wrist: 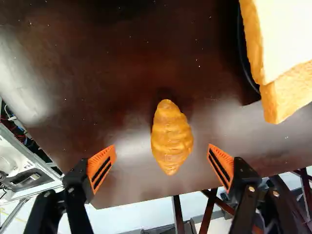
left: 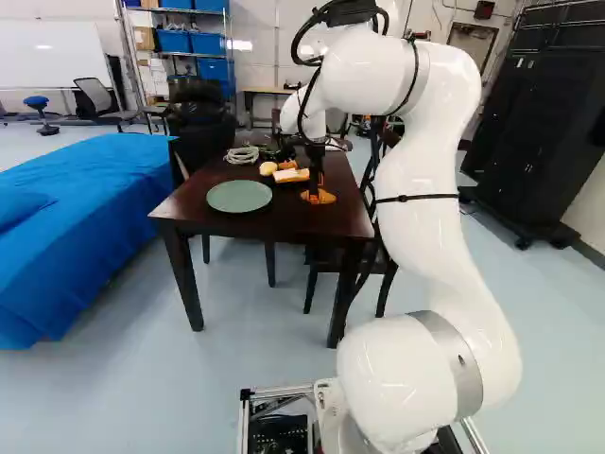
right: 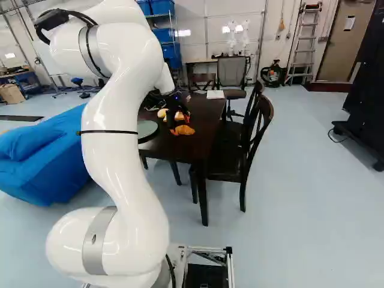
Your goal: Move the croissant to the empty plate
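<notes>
My jaws are released and spread wide, one of the orange pads (wrist: 102,168) on each side of the gap, and neither touches anything. The croissant (wrist: 171,137) lies on the worktop (left: 274,217) between and slightly ahead of them, its length running along the gap and its narrow width facing the pads. I judge the step in hand to be the pick: I am lined up well enough, and the croissant is not yet gripped. The next move calls for a small advance and a descent until the pads flank its thick middle, then a gentle close. If I clench near a tapered tip, it could pivot or slip out; if I press too low, I could scrape the worktop. Beside it, farther from me, is the sliced bread (wrist: 287,44) above a dark rim (wrist: 245,61), which I should clear when I lift. Farther off, to the left of the croissant in the left base view, the empty plate (left: 239,196) waits on the same worktop, so the carry should be short. Beyond it sits a coiled cable (left: 241,154), out of my way.
</notes>
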You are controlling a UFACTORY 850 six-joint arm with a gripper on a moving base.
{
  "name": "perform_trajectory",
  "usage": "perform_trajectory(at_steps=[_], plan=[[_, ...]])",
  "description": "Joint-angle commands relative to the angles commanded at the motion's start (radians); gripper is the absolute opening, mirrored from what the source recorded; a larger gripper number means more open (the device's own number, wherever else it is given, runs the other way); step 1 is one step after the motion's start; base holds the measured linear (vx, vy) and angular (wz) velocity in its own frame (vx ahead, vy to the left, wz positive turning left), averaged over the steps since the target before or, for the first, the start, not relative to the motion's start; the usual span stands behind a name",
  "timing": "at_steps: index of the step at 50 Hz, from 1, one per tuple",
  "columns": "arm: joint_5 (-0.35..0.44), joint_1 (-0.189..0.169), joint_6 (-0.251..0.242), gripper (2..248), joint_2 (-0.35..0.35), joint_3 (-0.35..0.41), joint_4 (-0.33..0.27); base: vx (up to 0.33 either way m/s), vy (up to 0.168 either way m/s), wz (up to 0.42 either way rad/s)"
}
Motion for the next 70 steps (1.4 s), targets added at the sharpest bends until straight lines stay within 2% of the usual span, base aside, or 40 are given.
perform_trajectory(at_steps=[35, 40, 41, 45, 46, 51, 52, 56, 57, 61, 62, 66, 67, 70], plan=[[0.000, 0.000, 0.000, 247, 0.000, 0.000, 0.000, 0.000, 0.000, 0.000], [0.000, 0.000, 0.000, 241, 0.000, 0.000, 0.000, 0.000, 0.000, 0.000], [0.000, 0.000, 0.000, 227, 0.000, 0.000, 0.000, 0.000, 0.000, 0.000], [0.001, 0.000, 0.000, 227, 0.000, 0.000, 0.000, 0.000, 0.000, 0.000], [0.002, 0.000, 0.000, 215, 0.000, 0.000, 0.000, 0.000, 0.000, 0.000], [0.010, 0.000, 0.000, 215, 0.000, 0.000, 0.000, 0.000, 0.000, 0.000], [0.012, 0.000, 0.000, 203, 0.000, 0.000, 0.000, 0.000, 0.000, 0.000], [0.017, 0.000, 0.000, 203, 0.000, 0.000, 0.000, 0.000, 0.000, 0.000], [0.017, 0.000, 0.000, 191, 0.000, 0.000, 0.000, 0.000, 0.000, 0.000], [0.017, 0.000, 0.000, 191, 0.000, 0.000, 0.000, 0.000, 0.000, 0.000], [0.017, 0.000, 0.000, 179, 0.000, 0.000, 0.000, 0.000, 0.000, 0.000], [0.017, 0.000, 0.000, 179, 0.000, 0.000, 0.000, 0.000, 0.000, 0.000], [0.017, 0.000, 0.000, 166, 0.000, 0.000, 0.000, 0.000, 0.000, 0.000], [0.017, 0.000, 0.000, 166, 0.000, 0.000, 0.000, 0.000, 0.000, 0.000]])
